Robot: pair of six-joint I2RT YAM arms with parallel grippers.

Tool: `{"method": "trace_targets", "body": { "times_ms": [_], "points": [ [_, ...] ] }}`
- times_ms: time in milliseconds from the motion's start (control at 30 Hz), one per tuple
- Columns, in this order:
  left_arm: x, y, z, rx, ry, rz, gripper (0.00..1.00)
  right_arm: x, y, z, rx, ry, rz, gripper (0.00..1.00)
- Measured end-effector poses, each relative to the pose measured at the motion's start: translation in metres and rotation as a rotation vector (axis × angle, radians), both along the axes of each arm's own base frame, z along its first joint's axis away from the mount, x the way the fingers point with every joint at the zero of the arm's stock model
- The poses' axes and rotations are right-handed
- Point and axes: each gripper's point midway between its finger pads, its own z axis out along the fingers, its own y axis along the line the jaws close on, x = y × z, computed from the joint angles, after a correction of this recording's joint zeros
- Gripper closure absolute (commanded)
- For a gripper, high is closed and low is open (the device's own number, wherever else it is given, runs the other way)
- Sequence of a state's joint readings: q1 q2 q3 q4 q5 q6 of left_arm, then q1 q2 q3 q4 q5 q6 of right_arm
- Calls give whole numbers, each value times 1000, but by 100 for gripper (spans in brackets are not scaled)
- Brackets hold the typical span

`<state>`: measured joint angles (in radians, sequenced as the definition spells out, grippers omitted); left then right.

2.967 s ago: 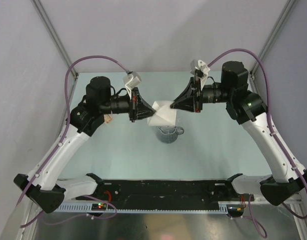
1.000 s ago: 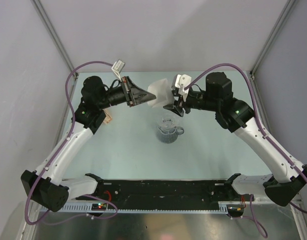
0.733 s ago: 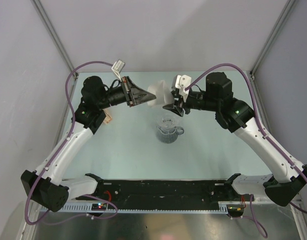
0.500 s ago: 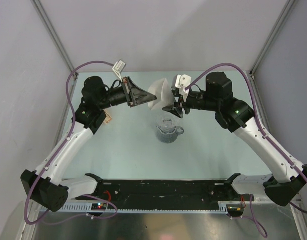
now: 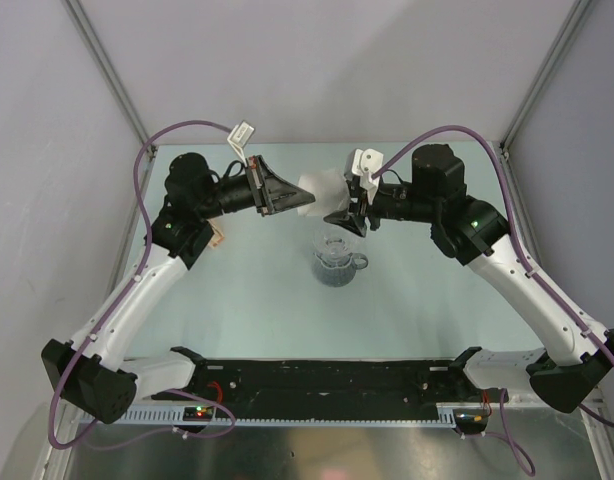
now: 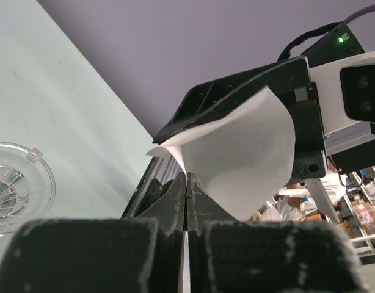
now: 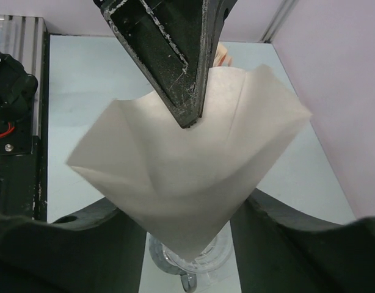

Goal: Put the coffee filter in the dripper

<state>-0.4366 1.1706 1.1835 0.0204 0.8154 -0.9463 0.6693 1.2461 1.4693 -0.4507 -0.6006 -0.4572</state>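
The dripper [image 5: 336, 262] stands empty on the table [image 5: 247, 300]. Beyond it at 12 o'clock, raised, hangs the coffee filter [image 5: 322, 188]: thin, limp paper, likely quick to crease, best pinched at its rim. The left gripper [image 5: 293, 197], at its 9 o'clock, is clamped on that rim. The right gripper [image 5: 346, 217], at 4 o'clock, stands half-spread astride its point, contact unclear.

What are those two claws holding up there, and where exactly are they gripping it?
The left gripper pinches the coffee filter at its open rim. The right gripper straddles its narrow end; whether it presses the paper cannot be told.
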Motion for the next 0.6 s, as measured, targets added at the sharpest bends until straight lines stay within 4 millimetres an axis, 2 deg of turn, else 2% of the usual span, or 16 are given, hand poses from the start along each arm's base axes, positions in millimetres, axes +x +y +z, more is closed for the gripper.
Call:
{"method": "trace_targets", "body": {
  "times_ms": [167, 233, 300, 467, 600],
  "points": [
    [0, 0, -1, 7, -21, -1, 100, -2, 1, 0, 4, 8, 12, 54],
    [0, 0, -1, 10, -32, -1, 100, -3, 1, 0, 6, 12, 14, 61],
    [0, 0, -1, 14, -40, -2, 94, -3, 1, 0, 7, 14, 14, 66],
    [-1, 0, -1, 25, -86, -15, 41, -2, 1, 0, 10, 21, 10, 73],
    [-2, 7, 4, 37, -158, -13, 15, -2, 0, 0, 13, 31, 5, 75]
  ]
}}
